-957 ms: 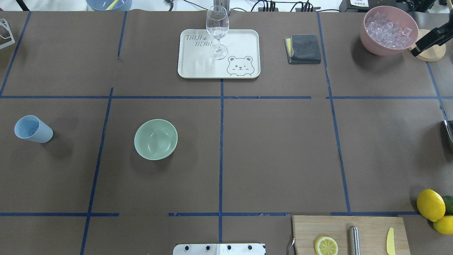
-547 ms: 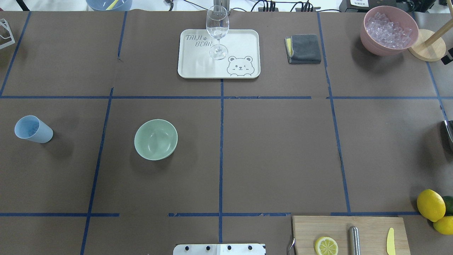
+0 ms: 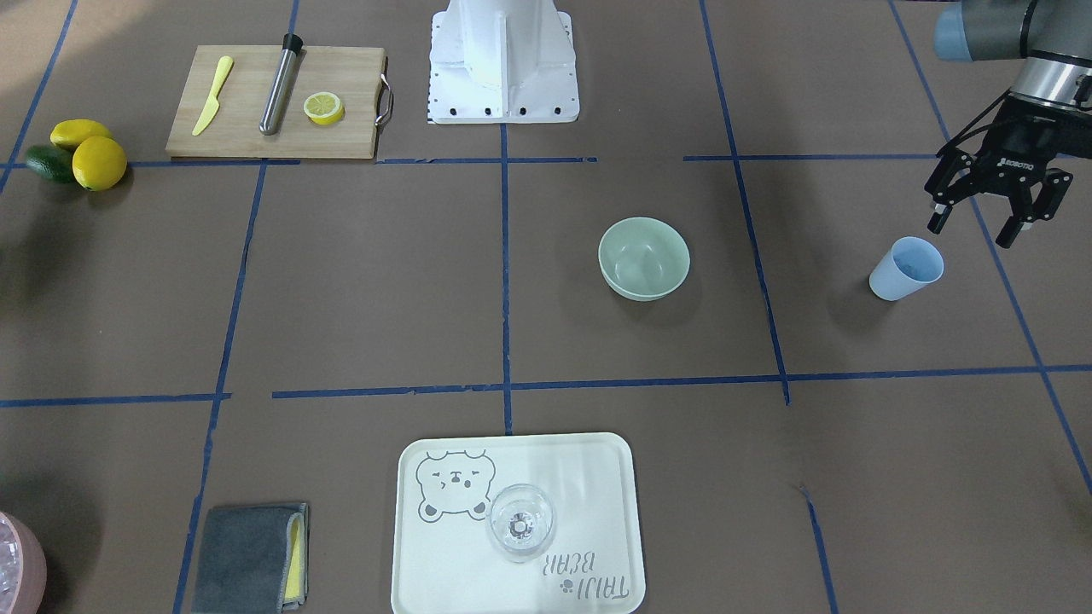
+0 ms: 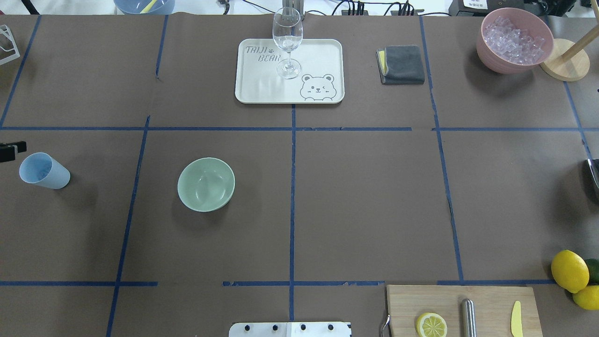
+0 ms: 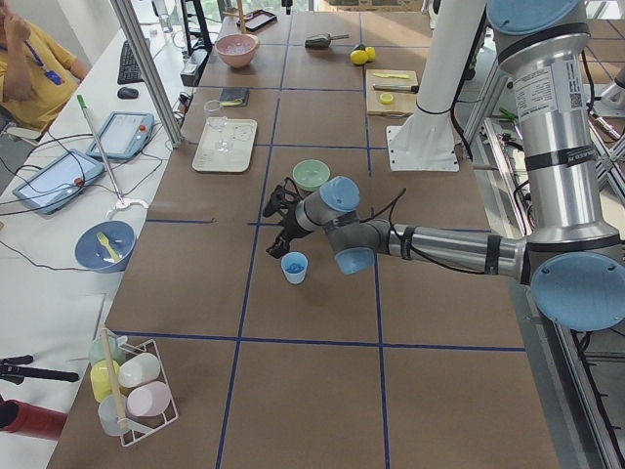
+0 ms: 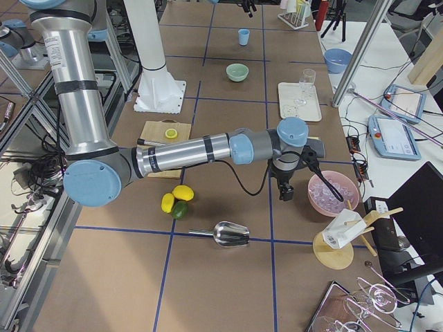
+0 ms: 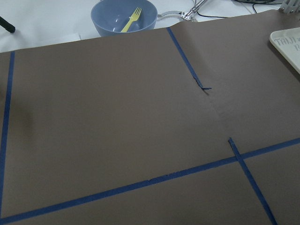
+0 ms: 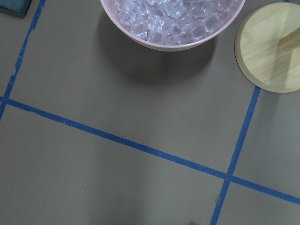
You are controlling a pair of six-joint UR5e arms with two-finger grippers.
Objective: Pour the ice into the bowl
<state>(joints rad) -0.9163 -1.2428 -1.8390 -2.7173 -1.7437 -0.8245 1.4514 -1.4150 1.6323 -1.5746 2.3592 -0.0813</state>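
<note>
Two grippers, well apart, toward opposite ends of the table.

Left gripper [image 3: 974, 227]: hangs above the table with both fingers [image 3: 937, 218] spread wide, gripping nothing. Barely in the overhead view: one dark tip at the frame's edge, next to the cup. Light blue cup [image 3: 906, 269] just under and beside those fingertips, upright, mouth up, with a clear gap between rim and nearest fingertip. Mottled inside; ice or not, cannot tell. Mint-green bowl [image 3: 644, 258] well away from the fingers, off toward the middle of the table, with a blue tape line [image 3: 761, 281] between it and the cup. Sits upright on the brown paper.

Right gripper [image 6: 284, 192]: points its fingers down, well above the table, seen only from the side; wide or narrow, cannot tell. Pink bowl [image 6: 315, 205] just beside those fingers, not touching, heaped with clear cubes [image 8: 173, 16]. Round wooden disc [image 8: 272, 51] a little beyond the pink bowl from the fingers. Green bowl far from these fingers, across the table.
</note>
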